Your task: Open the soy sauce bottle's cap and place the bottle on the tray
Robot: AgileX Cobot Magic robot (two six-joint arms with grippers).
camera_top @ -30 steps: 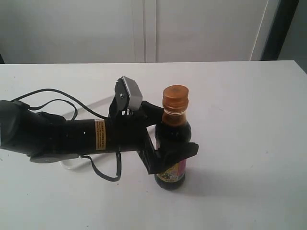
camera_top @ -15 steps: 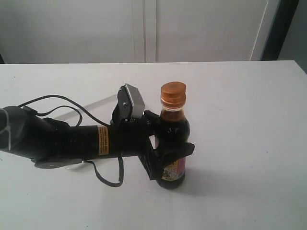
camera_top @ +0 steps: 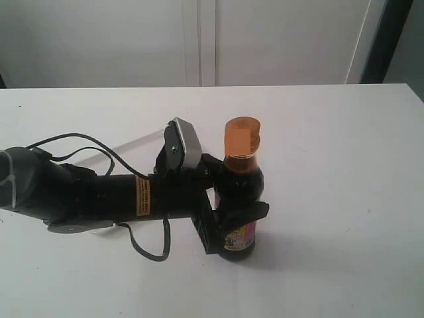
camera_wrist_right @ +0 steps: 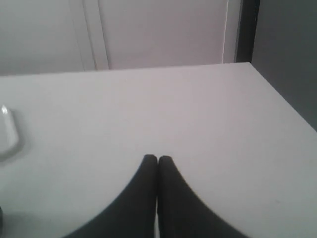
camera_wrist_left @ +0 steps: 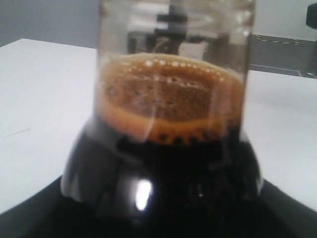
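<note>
The soy sauce bottle stands upright near the middle of the white table, dark liquid inside and a coloured label low on its front. Its copper-orange cap sits closed on the neck and looks blurred. My left gripper reaches in from the left, shut on the bottle's body with one finger behind and one in front. The left wrist view is filled by the bottle, foamy liquid at its shoulder. A corner of the white tray shows in the right wrist view. My right gripper is shut and empty above bare table.
Black cables loop over the table behind the left arm. A white rounded edge peeks from under that arm. The table's far edge meets a pale wall, and a dark strip stands at the back right.
The left arm has hardly moved and is still holding the bottle. The bottle has barely shifted, and its cap now looks blurred.
</note>
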